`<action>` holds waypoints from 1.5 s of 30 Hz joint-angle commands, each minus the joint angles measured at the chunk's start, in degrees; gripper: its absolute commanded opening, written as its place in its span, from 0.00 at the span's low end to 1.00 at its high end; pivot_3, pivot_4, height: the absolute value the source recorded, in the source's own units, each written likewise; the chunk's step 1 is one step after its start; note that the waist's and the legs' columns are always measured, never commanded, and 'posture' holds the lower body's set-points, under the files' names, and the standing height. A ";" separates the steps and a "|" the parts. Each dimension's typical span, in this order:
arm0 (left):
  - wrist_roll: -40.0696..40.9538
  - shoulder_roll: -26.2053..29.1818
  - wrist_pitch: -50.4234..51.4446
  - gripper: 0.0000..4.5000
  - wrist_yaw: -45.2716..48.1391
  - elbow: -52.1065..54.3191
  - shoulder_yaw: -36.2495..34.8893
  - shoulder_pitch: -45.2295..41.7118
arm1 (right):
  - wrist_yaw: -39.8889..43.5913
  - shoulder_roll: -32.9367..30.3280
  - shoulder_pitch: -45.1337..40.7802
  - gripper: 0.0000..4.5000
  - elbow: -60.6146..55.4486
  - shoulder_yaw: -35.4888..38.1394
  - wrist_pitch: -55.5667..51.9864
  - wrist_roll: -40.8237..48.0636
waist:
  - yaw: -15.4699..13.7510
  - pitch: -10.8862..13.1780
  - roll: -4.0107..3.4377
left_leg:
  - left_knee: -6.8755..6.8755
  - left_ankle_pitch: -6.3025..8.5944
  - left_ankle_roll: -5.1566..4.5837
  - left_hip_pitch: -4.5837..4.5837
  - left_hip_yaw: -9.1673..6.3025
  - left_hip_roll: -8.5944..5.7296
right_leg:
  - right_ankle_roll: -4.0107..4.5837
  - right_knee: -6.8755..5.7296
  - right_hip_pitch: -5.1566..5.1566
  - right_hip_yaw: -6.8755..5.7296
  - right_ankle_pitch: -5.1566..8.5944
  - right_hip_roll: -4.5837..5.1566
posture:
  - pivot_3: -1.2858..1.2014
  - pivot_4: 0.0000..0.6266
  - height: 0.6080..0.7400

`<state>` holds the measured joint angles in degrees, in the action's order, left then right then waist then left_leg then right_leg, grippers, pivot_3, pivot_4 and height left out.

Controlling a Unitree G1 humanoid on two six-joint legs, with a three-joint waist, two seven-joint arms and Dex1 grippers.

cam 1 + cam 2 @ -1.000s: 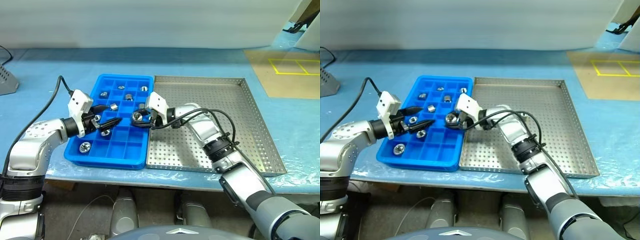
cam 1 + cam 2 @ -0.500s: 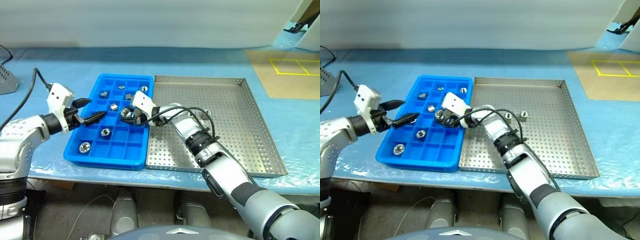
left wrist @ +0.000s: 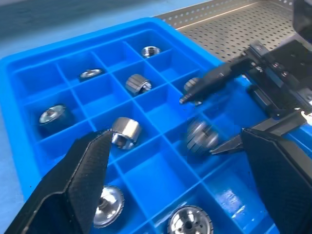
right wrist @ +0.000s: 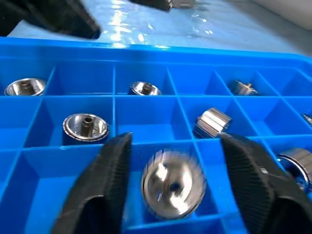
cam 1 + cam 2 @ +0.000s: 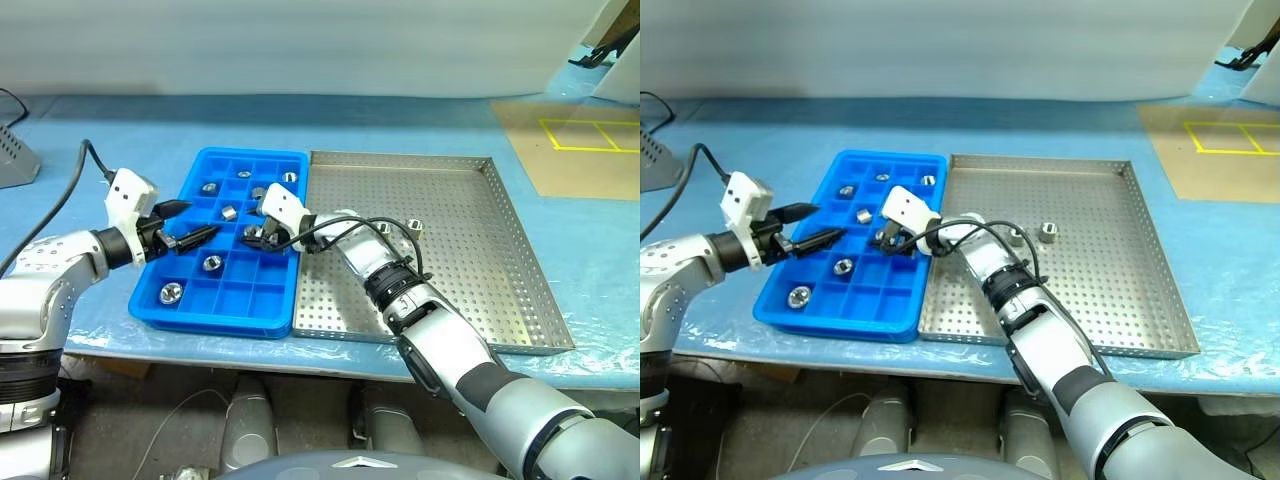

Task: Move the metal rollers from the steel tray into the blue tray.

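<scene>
The blue tray (image 5: 855, 262) lies against the left side of the steel tray (image 5: 1110, 270) on the blue-covered bench (image 5: 730, 150). Several metal rollers (image 5: 798, 296) sit in its compartments; two more (image 5: 1048, 233) rest on the steel tray. The right claw (image 5: 886, 237) hangs over the blue tray's right half. The left claw (image 5: 812, 226), fingers apart, hovers at its left edge.

The left pincer (image 5: 190, 224) is hovering with its fingers spread wide; the right pincer (image 5: 257, 233) is reaching leftward, fingers parted.
</scene>
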<state>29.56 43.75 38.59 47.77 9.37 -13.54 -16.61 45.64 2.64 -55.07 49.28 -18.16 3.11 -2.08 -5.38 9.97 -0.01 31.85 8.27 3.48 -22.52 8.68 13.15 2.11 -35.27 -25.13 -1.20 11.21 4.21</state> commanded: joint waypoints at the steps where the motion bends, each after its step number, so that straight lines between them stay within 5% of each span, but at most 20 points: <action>1: 1.31 0.15 0.06 0.99 0.13 2.26 -0.08 -1.57 | 0.39 -0.58 -1.39 0.73 -2.78 2.55 -0.72 1.48 | 0.05 0.00 0.00 | 0.00 0.00 0.00 0.00 0.00 0.00 | 0.00 0.00 0.00 0.00 0.00 0.00 | 0.56 0.24 1.00; 11: 0.37 -5.82 -1.69 0.99 2.10 -1.57 8.74 -8.51 | 13.03 -17.17 9.76 0.73 -36.21 7.37 -19.70 11.16 | -0.08 -0.01 0.03 | 0.10 -0.02 0.02 0.00 0.01 -0.03 | -0.02 0.03 0.12 0.01 0.00 0.01 | 0.50 0.24 1.00; 18: -1.97 -12.90 -5.38 0.99 6.06 -8.25 16.69 -14.88 | 8.34 -28.71 17.63 0.73 -41.32 11.01 -23.88 8.92 | 1.38 0.00 0.04 | 0.08 -0.13 0.19 0.26 0.08 -0.08 | -0.03 -0.03 0.19 0.20 0.00 -0.02 | 0.46 0.24 1.00; 28: -5.28 -18.23 -9.39 0.99 11.03 -15.88 21.79 -20.63 | -0.05 -27.64 21.74 0.73 -40.72 11.62 -24.01 8.45 | 4.47 0.00 0.04 | 0.07 -0.12 0.15 0.34 0.18 -0.18 | -0.04 -0.01 0.15 0.43 -0.01 -0.04 | 0.43 0.24 1.00; 45: -5.90 -17.52 -8.61 0.99 10.28 -13.72 20.13 -17.78 | -4.09 -24.28 20.19 0.73 -24.63 10.92 -17.04 5.60 | 4.48 0.00 0.04 | 0.13 0.03 -0.10 0.32 0.22 -0.19 | -0.04 0.03 0.18 0.43 -0.01 -0.02 | 0.45 0.24 1.00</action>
<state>22.96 25.61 30.03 58.19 -6.83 8.17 -34.15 41.42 -21.94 -33.48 25.06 -7.74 -15.18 3.40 -0.91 9.97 0.03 31.99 8.30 3.39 -22.18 8.90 12.96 2.07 -35.24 -24.95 -0.77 11.20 4.20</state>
